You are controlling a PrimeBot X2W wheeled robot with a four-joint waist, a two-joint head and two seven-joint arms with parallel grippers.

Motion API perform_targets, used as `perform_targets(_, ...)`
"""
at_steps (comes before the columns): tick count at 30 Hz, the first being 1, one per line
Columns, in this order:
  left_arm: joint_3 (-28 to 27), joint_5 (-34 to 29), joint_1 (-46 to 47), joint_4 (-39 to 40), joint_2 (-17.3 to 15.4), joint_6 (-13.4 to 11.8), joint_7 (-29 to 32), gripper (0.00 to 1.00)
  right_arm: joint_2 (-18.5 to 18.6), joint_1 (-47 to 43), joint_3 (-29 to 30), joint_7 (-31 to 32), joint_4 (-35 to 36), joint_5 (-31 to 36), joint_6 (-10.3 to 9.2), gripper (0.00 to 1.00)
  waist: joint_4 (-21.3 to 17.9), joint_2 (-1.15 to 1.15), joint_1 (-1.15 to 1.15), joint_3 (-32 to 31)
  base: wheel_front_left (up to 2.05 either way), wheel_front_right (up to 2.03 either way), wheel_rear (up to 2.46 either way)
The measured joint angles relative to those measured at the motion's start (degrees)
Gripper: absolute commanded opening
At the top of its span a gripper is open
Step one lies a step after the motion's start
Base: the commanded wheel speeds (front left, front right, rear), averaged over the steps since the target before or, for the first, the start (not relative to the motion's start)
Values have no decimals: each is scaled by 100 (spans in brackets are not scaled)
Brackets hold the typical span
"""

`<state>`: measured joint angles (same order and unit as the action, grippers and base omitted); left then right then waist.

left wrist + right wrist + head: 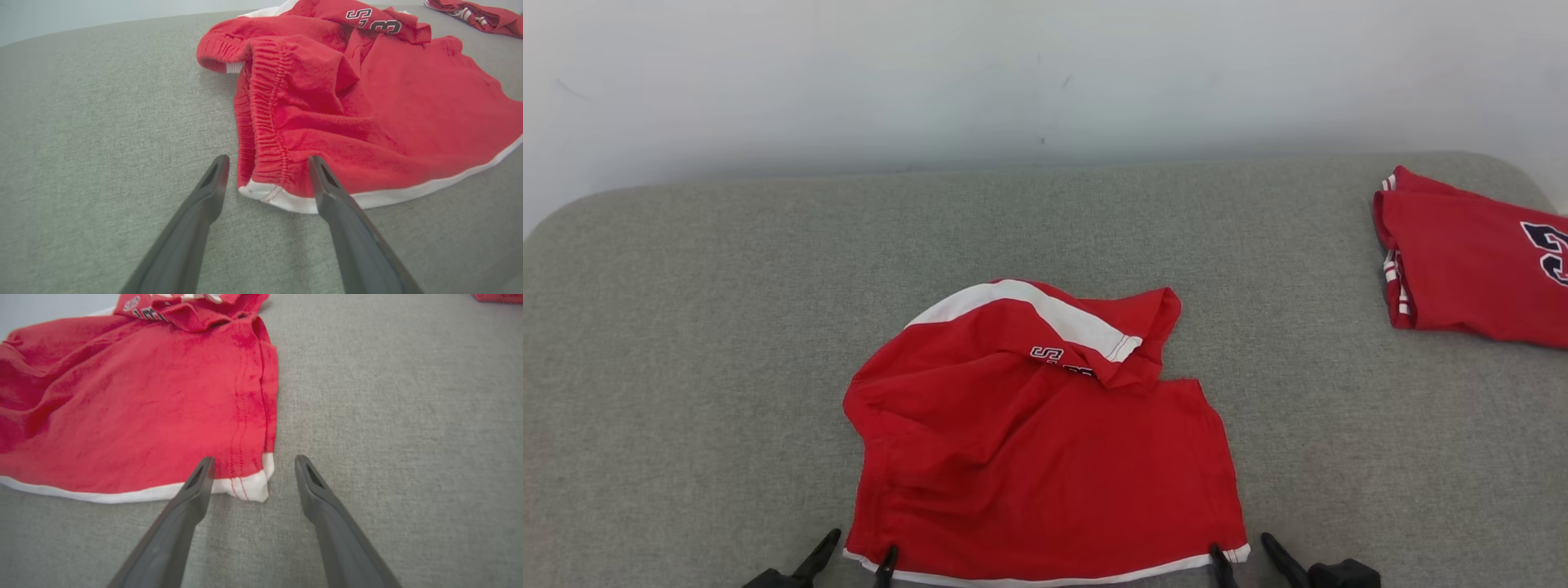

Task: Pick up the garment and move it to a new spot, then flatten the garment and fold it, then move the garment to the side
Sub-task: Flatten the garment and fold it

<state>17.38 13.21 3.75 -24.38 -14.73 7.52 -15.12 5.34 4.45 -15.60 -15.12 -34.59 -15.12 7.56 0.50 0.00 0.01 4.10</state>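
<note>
Holding left tool at seven o'clock and right tool at five, both released, each straddling a hem corner of the red shorts lying at six on the grey surface. Expecting light, limp cloth; favouring pinching those corners.

To your right you have a folded red cloth with a dark print, lying on the grey cushion near its far edge. Behind the cushion stands a pale wall.
</note>
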Motion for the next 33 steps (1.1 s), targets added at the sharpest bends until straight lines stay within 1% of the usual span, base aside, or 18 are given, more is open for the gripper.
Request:
perform_targets(5, 285, 74, 220, -222, -100, 0, 0, 100, -41, 171, -181, -5, -325, -82, 0, 100, -18, 0, 0, 76, 0, 0, 0)
perform_targets(6, 323, 101, 258, -261, -109, 0, 1, 48, -51, 214, -215, -10, -380, -140, -1, 49, -23, 0, 0, 90, 0, 0, 0)
perform_targets(7, 353, 127, 293, -293, -116, 0, 0, 16, -59, 258, -254, -12, -430, -200, -1, 22, -29, 0, 0, 102, 0, 0, 0)
perform_targets(8, 388, 163, 321, -352, -123, 0, 0, 0, -68, 293, -282, -13, -460, -225, -2, 0, -37, 0, 0, 110, 0, 0, 0)
perform_targets(11, 508, 372, 331, -589, -129, 0, 0, 0, -100, 371, -399, -18, -543, -364, -13, 0, -58, 0, 0, 105, 0, 0, 0)
perform_targets(14, 539, 471, 327, -578, -122, 2, 1, 0, -137, 377, -495, -2, -474, -445, -12, 0, -62, 0, 0, 70, 0, 0, 0)
perform_targets(17, 454, 555, 301, -338, -119, 2, 0, 0, -97, 381, -479, -1, -178, -525, -11, 0, -54, 0, 0, 34, 0, 0, 0)
perform_targets(23, 222, 810, 431, 477, -210, 2, 1, 0, 49, 548, -350, -1, 590, -615, -11, 0, -54, 0, 0, 12, 0, 0, 0)
perform_targets(25, 179, 872, 652, 721, -285, 2, 0, 0, 83, 704, -354, -1, 795, -717, -11, 0, -72, 0, 0, 36, 0, 0, 0)
perform_targets(28, 267, 1028, 1139, 948, -425, 2, 1, 0, 232, 1112, -416, -1, 993, -895, -11, 0, -95, 0, -1, 127, 0, 0, 0)
perform_targets(30, 365, 1174, 1633, 1010, -517, 2, 0, 0, 323, 1504, -463, 5, 1051, -1039, -11, 0, -109, 0, -1, 222, 0, 0, 0)
perform_targets(33, 671, 1316, 2597, 1013, -743, 2, 9, 0, 405, 2249, -379, 143, 1169, -1371, -11, 0, -129, 0, 0, 423, 0, 0, 0)
